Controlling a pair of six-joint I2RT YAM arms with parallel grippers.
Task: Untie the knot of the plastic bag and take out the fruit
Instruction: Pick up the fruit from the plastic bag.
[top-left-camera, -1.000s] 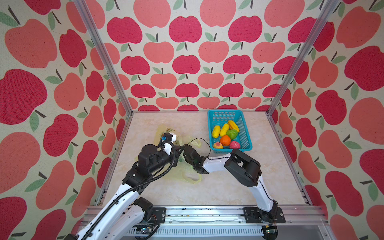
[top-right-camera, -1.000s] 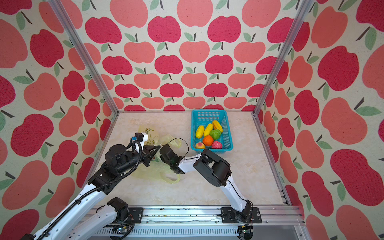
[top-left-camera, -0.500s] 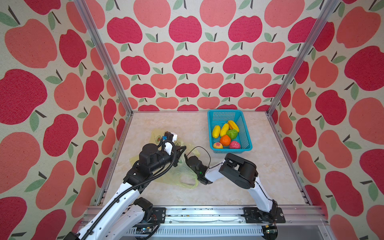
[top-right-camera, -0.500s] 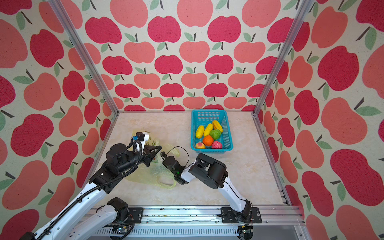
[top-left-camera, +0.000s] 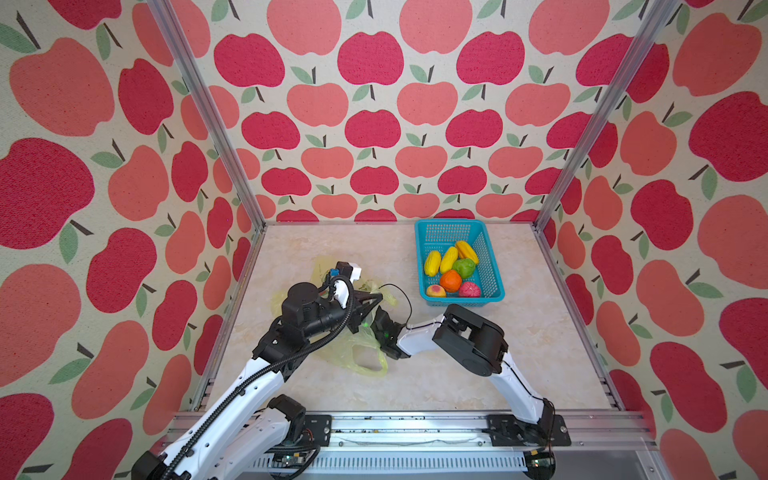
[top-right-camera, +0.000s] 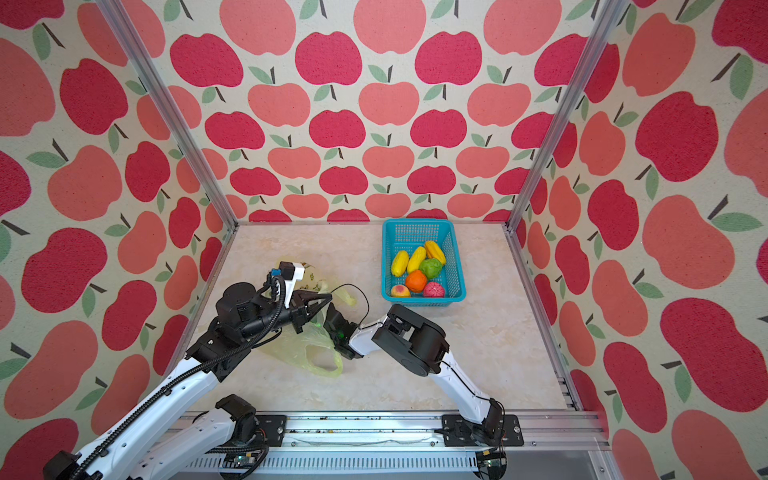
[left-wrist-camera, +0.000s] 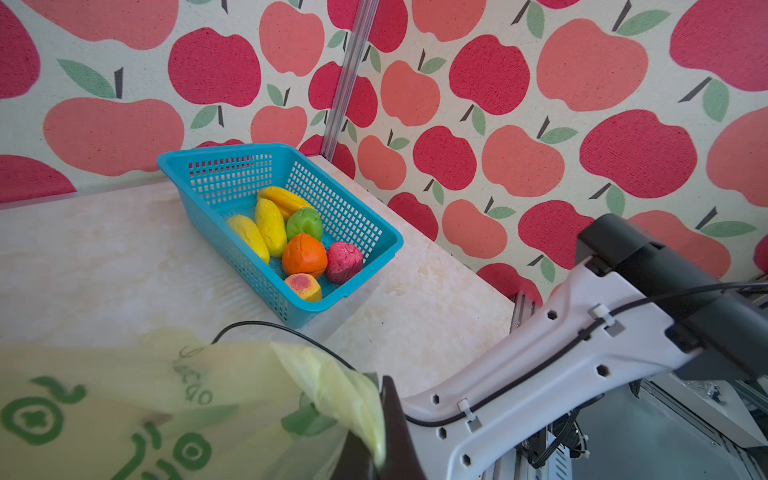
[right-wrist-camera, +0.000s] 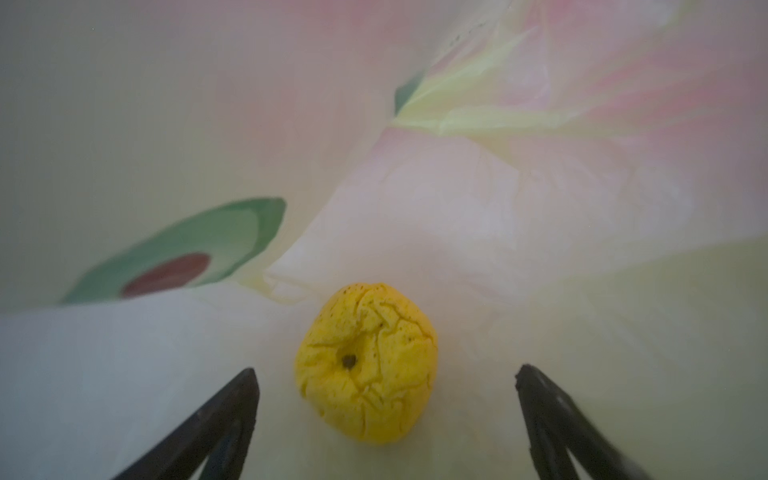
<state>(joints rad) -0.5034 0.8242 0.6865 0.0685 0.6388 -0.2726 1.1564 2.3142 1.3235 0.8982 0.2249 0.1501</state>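
- One yellow fruit (right-wrist-camera: 365, 361) lies inside the plastic bag (top-right-camera: 291, 349), hidden in both top views
- It sits between, not touching, the spread fingers (right-wrist-camera: 224, 415) of the right gripper (right-wrist-camera: 386, 372)
- The left gripper (top-left-camera: 377, 296), pressed together, pinches the bag's edge
- Seven fruits (left-wrist-camera: 303, 253) lie in the teal basket (top-left-camera: 496, 286)

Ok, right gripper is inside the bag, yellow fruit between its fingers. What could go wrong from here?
1. The right gripper stands open astride the yellow fruit, loose film of the plastic bag all around; closing may pinch plastic too and drag the bag.
2. The left gripper pinches only a thin bunch of bag film; if it slips, the mouth may collapse onto the right gripper.
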